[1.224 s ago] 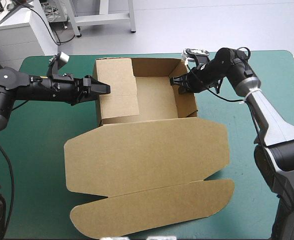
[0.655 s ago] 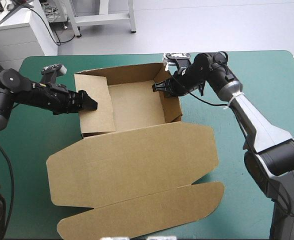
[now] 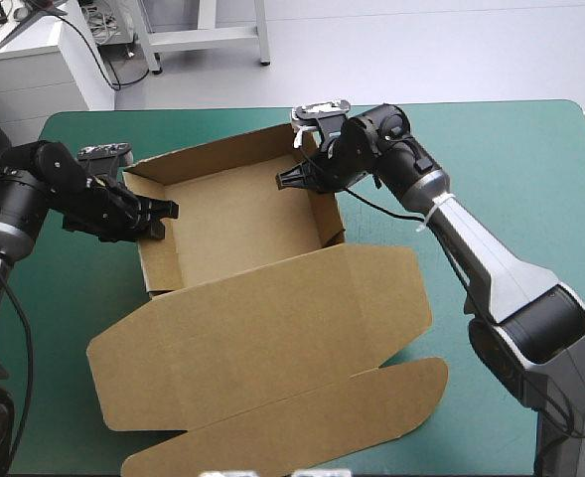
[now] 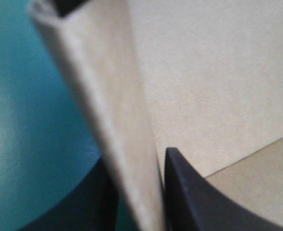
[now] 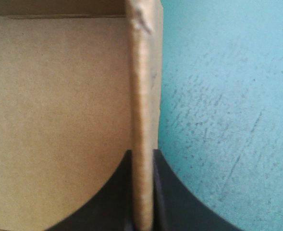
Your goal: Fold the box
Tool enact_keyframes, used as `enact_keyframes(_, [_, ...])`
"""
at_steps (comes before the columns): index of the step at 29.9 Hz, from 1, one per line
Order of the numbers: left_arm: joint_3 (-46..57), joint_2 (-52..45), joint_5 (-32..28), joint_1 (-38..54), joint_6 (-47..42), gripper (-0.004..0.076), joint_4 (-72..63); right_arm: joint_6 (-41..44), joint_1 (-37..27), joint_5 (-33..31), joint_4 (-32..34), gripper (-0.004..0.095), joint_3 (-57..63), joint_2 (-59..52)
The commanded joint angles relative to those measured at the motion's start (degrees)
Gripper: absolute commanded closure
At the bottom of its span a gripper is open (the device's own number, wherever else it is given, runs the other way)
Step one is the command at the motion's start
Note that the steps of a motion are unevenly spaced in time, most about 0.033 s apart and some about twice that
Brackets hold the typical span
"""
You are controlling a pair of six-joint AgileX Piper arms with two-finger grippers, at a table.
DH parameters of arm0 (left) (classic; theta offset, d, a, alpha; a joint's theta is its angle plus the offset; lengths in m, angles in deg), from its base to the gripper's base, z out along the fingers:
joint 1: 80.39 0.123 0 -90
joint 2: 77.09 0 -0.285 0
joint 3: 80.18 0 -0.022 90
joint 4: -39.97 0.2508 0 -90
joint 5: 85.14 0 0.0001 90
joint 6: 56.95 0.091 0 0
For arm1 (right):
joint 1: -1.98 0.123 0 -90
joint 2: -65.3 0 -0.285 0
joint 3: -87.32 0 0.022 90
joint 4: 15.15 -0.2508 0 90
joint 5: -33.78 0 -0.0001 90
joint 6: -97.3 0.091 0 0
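Observation:
The brown box [image 3: 237,214] stands as an open tray with its walls raised, toward the table's far left. Its lid [image 3: 262,338] lies flat toward the front edge, with a long flap [image 3: 292,417] at its front. My left gripper [image 3: 161,214] is closing on the tray's left wall. In the left wrist view that wall [image 4: 117,120] runs between the left gripper's [image 4: 139,166] black fingers. My right gripper [image 3: 290,179] is shut on the top of the right wall. The right wrist view shows that wall's edge [image 5: 142,96] pinched in the right gripper [image 5: 142,159], with the tray's floor [image 5: 55,120] beside it.
The teal-green cover [image 3: 530,199] lies bare on the right half of the table. A narrow strip of cover [image 3: 64,268] lies between the box and the left edge. The lid's front flap ends close to the front edge.
Both grippers have moved left, and the box has slid and turned that way. The left inner flap, earlier lying over the tray's floor, now stands against the left wall.

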Motion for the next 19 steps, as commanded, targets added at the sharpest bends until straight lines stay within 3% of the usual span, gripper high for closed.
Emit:
enact_keyframes(1, [-1.47, -2.21, -2.19, -3.32, -3.09, 0.0729, -3.10, 1.23, 1.21, 3.62, -6.36, 0.0915, -2.28, -3.59])
enact_keyframes(7, [-1.47, -2.21, -5.65, -5.94, -7.49, 0.0732, -2.73, 2.59, 1.21, 2.41, -5.88, 0.0915, -2.28, -3.59])
enact_keyframes(13, [-1.86, -2.10, -8.69, -6.24, -8.80, 0.0733, -3.03, 3.43, 0.45, -4.31, -0.43, 0.0916, -2.28, -3.59])
enact_keyframes(19, [-8.33, 2.31, -6.49, -6.24, -9.19, 0.0733, -2.88, 3.43, -3.32, -8.07, -1.35, 0.0916, -2.18, -3.69])
